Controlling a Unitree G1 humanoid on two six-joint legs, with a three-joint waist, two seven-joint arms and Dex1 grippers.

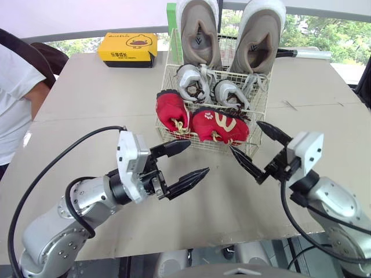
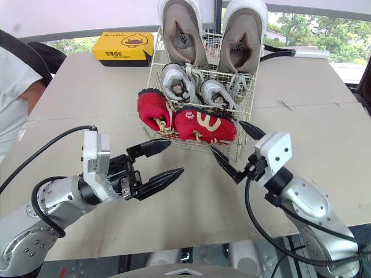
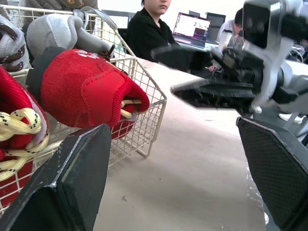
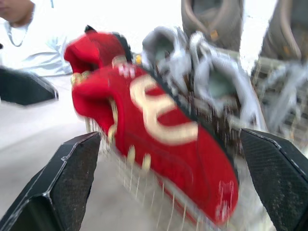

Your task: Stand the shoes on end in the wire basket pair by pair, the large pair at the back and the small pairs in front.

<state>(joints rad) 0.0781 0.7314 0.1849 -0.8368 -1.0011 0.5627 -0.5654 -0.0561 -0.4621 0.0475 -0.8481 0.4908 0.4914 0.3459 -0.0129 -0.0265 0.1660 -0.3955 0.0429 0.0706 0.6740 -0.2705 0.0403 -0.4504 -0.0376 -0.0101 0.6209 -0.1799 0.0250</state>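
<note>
While the left gripper (image 1: 198, 157) hangs at the basket's (image 1: 167, 75) 7 o'clock and the right gripper (image 1: 244, 135) at its 5 o'clock, both spread their fingers (image 1: 173, 147) wide, empty. Inside, beige shoes (image 1: 200, 35) stand at 12 o'clock, grey shoes (image 1: 194, 84) mid-basket, red shoes (image 1: 174, 113) at 6 o'clock, one tilted sideways.

Office-like lab or test room. Person in black (image 3: 149, 31) beside open laptop (image 3: 192, 30) behind plain work table (image 1: 81, 98); big windows (image 1: 324, 32) show trees outside; second person (image 1: 14, 92) at table edge.
</note>
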